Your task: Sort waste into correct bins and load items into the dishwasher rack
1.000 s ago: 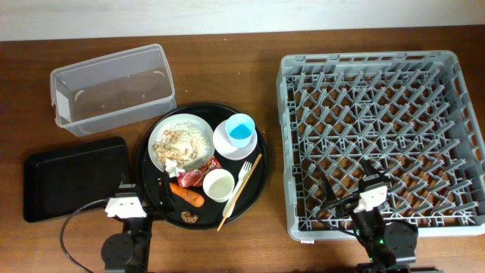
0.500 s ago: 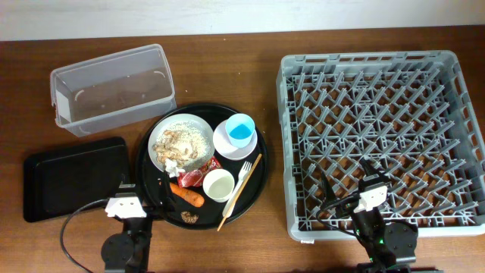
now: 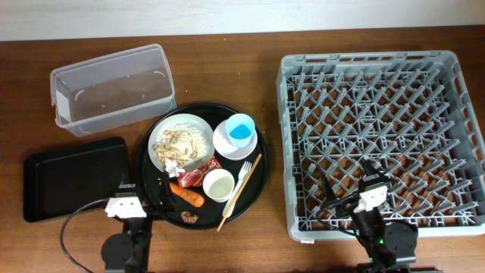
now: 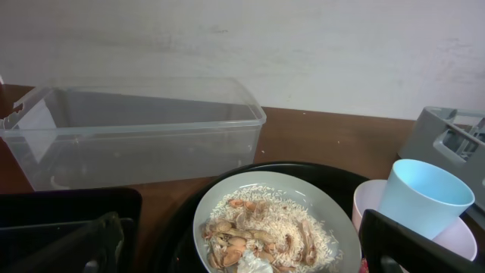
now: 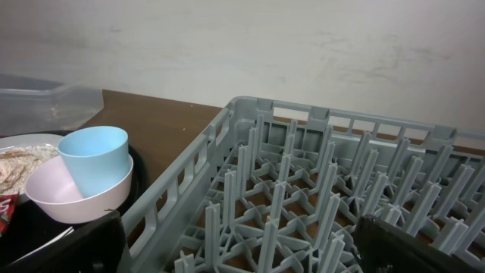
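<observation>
The left hand [image 4: 242, 254] is held well above the table at its near edge with its fingers spread wide and nothing between them. Just ahead of it sits the white plate [image 3: 180, 142], heaped with rice scraps [image 4: 267, 227]. The right hand [image 5: 242, 246] is spread and empty too, poised over the near side of the grey rack [image 3: 379, 136], which holds nothing so far.

Everything to be handled sits on the round black tray [image 3: 258, 182]. That means the plate, the blue cup [image 3: 240, 130] standing in the pale bowl [image 3: 227, 144], the white cup [image 3: 218, 184] and the fork [image 3: 244, 174]. There is also a red wrapper [image 3: 198, 174], a carrot [image 3: 187, 196], a brown morsel [image 3: 189, 217] and what looks like a paper scrap [image 3: 173, 164] at the plate's rim, though it is small from above. The clear tub [image 3: 114, 87] and the flat black tray [image 3: 72, 176] lie to the left, both apparently bare.

I'd say the job sits at its first step. The left hand looks best placed to pick off the loose waste, the carrot or wrapper being nearest. That calls for a drop down, a close pinch and a carry to a bin.
</observation>
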`<action>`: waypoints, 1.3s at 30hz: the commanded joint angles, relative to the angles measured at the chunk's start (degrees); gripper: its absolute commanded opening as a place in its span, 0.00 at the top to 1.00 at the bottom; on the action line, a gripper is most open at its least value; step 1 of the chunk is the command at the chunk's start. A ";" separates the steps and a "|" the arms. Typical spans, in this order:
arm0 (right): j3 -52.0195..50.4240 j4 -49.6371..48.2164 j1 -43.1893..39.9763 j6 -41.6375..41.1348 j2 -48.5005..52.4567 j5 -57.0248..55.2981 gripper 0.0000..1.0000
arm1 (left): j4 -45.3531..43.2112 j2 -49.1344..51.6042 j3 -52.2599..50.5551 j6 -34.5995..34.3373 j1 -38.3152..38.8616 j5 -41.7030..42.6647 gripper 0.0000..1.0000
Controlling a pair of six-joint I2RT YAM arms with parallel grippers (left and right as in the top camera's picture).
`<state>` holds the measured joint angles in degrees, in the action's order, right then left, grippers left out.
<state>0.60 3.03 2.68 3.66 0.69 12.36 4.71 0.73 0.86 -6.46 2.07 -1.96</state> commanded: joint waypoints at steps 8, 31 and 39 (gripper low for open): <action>-0.28 0.22 0.31 0.37 -0.17 0.70 0.01 | -0.11 -0.11 -0.33 -0.11 -0.39 -0.44 0.01; 32.63 27.17 0.31 -7.37 23.93 0.50 0.01 | 23.21 20.33 28.22 -0.11 -0.35 0.70 0.01; 59.58 53.64 0.31 -7.15 50.42 0.90 0.01 | 45.75 52.70 58.21 -0.13 -0.35 5.60 0.01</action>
<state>56.27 54.46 2.68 -3.25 48.21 12.62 46.96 49.15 54.22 -6.48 2.07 0.71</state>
